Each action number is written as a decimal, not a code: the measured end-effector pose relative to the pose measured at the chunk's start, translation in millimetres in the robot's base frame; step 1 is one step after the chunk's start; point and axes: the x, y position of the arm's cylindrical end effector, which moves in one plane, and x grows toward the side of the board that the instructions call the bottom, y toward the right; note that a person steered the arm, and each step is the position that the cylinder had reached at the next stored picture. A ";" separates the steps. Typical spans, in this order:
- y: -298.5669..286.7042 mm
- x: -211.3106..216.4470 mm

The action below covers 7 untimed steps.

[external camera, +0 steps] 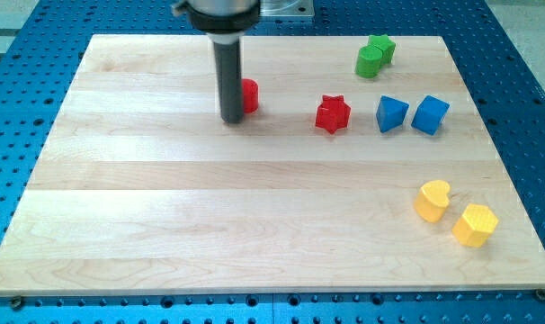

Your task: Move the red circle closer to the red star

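My tip (232, 119) sits on the bench (165, 225) touching or just beside the red circle (249, 95), on its view-left side, rod partly hiding it; no fingers on this rig, just a bare rod, so nothing open/closed to report; red star (333, 114) lies to the view's right of the circle, apart, a bit lower in view; tip looks slightly below circle's centre, so a straight push right might skew it toward view's top; better to nudge tip up level w/ circle centre, then push slow to the right & slightly down, stop short of star so it isn't knocked into the blue blocks (392, 113) just beyond; green blocks (375, 56) up top right & yellow blocks (432, 200) bottom right are well clear of the path; step looks barely begun.
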 end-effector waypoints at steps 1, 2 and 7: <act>-1.8 -29.3; -5.1 -47.9; 67.0 27.5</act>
